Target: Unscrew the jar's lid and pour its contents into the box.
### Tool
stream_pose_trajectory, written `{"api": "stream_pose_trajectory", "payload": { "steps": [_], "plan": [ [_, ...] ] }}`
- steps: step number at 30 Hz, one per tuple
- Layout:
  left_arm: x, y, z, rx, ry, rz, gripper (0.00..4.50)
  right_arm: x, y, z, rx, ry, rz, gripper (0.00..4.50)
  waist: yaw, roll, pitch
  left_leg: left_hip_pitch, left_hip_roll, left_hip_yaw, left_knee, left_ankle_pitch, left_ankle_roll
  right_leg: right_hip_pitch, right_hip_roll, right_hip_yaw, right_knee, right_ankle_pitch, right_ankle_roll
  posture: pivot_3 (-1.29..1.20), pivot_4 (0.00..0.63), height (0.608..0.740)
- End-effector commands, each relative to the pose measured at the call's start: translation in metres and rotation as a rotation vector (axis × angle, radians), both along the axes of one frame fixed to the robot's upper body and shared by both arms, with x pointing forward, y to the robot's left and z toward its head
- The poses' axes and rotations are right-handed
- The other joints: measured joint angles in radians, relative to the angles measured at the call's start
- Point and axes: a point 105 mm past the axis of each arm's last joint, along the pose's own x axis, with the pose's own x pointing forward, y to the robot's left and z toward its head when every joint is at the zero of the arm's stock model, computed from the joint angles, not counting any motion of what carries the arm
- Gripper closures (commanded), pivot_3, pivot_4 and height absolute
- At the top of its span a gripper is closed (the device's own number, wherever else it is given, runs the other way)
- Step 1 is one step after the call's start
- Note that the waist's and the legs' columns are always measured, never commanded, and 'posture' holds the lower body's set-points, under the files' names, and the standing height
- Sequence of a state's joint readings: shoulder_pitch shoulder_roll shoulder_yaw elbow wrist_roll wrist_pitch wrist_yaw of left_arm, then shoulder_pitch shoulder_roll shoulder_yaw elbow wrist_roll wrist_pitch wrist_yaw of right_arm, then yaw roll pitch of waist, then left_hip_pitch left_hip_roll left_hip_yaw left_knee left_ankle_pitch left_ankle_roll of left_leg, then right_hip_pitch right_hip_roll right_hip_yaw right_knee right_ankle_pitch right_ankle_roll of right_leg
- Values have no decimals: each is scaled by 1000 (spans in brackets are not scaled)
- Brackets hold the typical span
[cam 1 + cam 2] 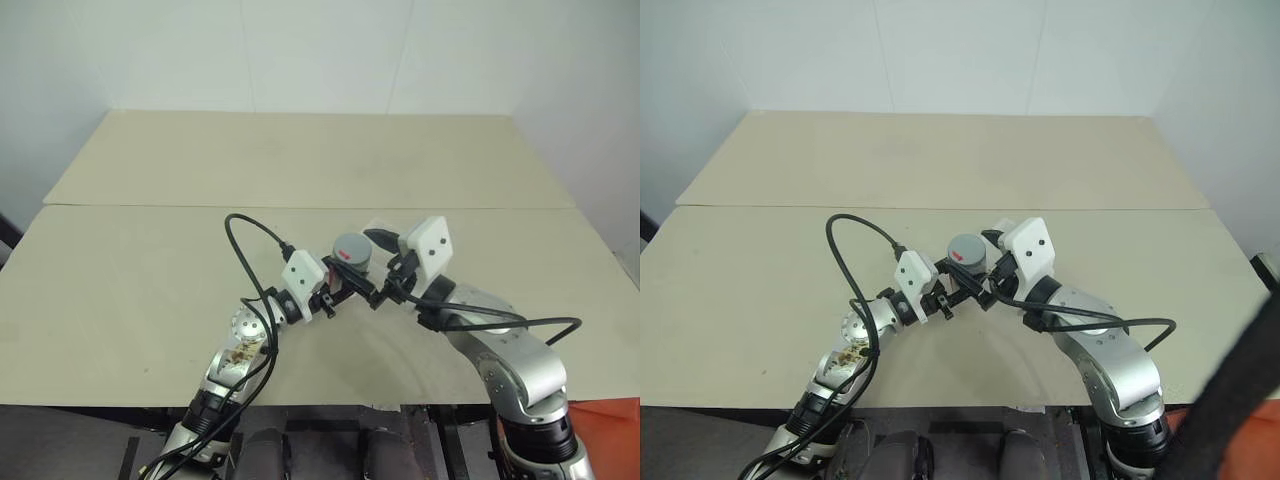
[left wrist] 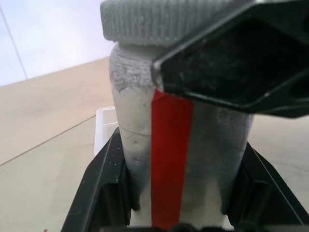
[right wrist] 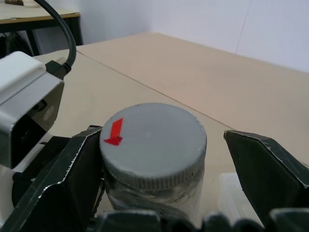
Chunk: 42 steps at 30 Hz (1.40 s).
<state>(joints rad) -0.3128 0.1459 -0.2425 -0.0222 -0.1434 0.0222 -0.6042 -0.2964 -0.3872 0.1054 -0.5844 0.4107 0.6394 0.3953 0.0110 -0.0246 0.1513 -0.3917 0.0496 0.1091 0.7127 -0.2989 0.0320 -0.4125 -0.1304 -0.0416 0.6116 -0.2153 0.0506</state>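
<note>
Slippage is the main danger: the left gripper is clamped on the body of the jar, holding it upright above the table; a weak hold would probably let the jar spin once twisting begins. The right gripper stands released, fingers wide around the lid, one side touching; closing off-centre might tilt it. The box sits just beside.
</note>
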Motion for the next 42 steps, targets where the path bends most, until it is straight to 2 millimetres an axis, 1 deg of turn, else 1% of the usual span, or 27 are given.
{"api": "stream_pose_trajectory", "payload": {
  "steps": [1,2,5,6,17,21,22,23,24,25,33,40,42],
  "plan": [
    [-1,-2,10,-25,-46,4,2484,-1,-3,15,28,-74,-3,401,0,0,0,0,0,0,0,0,0,0,0,0,0,0,0,0,150,740],
    [-1,-1,10,-27,-43,8,2484,-1,-3,15,34,-76,-1,569,-1,0,0,0,0,0,0,0,0,0,0,0,0,0,0,0,150,740],
    [-1,0,9,-28,-39,14,2484,-1,-4,16,34,-81,7,1468,0,0,0,0,0,0,0,0,0,0,0,0,0,0,0,0,150,740],
    [-1,0,8,-27,-39,15,2484,-1,-3,15,32,-82,11,1568,0,0,0,0,0,0,0,0,0,0,0,0,0,0,0,0,150,740],
    [-5,0,5,-15,-31,10,2484,0,-1,12,6,-83,28,1568,0,0,0,0,0,0,0,0,0,0,0,0,0,0,0,0,150,740],
    [-5,1,5,-11,-30,8,2484,3,-4,13,54,-39,1,1568,-1,0,0,0,0,0,0,0,0,0,0,0,0,0,0,0,150,740],
    [-5,1,5,-11,-30,9,2484,2,-4,13,50,-37,15,856,-1,0,0,0,0,0,0,0,0,0,0,0,0,0,0,0,150,740],
    [-5,1,5,-10,-30,8,2484,2,-3,13,48,-39,20,691,-1,0,0,0,0,0,0,0,0,0,0,0,0,0,0,0,150,740],
    [-6,1,5,-11,-29,8,2484,1,-2,14,46,-44,21,309,-1,0,0,0,0,0,0,0,0,0,0,0,0,0,0,0,150,740],
    [-6,2,5,-11,-29,8,2484,1,-2,14,42,-51,15,29,-1,0,0,0,0,0,0,0,0,0,0,0,0,0,0,0,150,740],
    [-5,2,6,-23,-20,9,2484,-3,1,19,82,-68,50,29,-1,0,0,0,0,0,0,0,0,-1,0,0,0,0,0,0,150,740],
    [-5,2,7,-28,-16,5,2484,-3,2,16,81,-62,51,29,-1,0,0,0,0,0,0,0,0,-1,0,0,0,0,0,0,150,740],
    [-5,2,7,-28,-15,4,2484,-3,2,14,69,-56,55,393,-1,0,0,0,0,0,0,0,0,-1,0,0,0,0,0,0,150,740]
  ]
}}
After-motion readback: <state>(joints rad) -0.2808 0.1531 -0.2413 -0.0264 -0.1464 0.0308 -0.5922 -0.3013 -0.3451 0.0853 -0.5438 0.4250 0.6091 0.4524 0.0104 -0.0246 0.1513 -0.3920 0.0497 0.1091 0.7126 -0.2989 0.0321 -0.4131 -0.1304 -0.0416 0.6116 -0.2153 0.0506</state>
